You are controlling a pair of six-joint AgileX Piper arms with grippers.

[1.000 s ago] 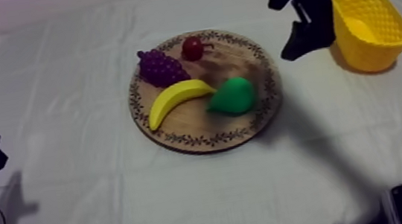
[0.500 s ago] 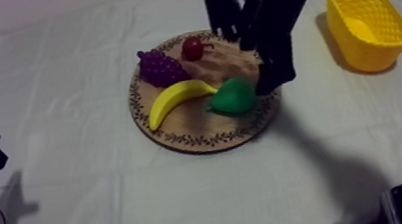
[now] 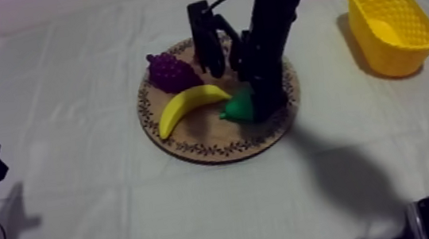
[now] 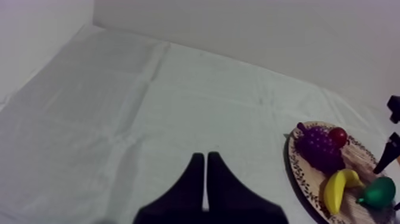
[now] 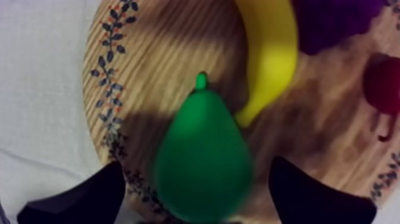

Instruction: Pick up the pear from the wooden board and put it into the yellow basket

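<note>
**Grasp step: I am bracketing the pear (image 5: 202, 158) with my open right claw (image 5: 199, 190).**
The table (image 3: 99, 185) is bearing the wooden board (image 3: 213, 141), where the pear is lying beside the banana (image 3: 188, 105); the yellow basket (image 3: 389, 24) is standing well apart. The left claw (image 4: 205, 164) is resting closed on nothing. The next move, I judge, calls for closing on the pear, then lifting clear.

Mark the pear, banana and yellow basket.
pear (image 5: 202, 158): right wrist view, middle of its green body.
banana (image 3: 187, 103): top view, middle of its curve.
yellow basket (image 3: 398, 61): top view, on its near outer wall.
</note>
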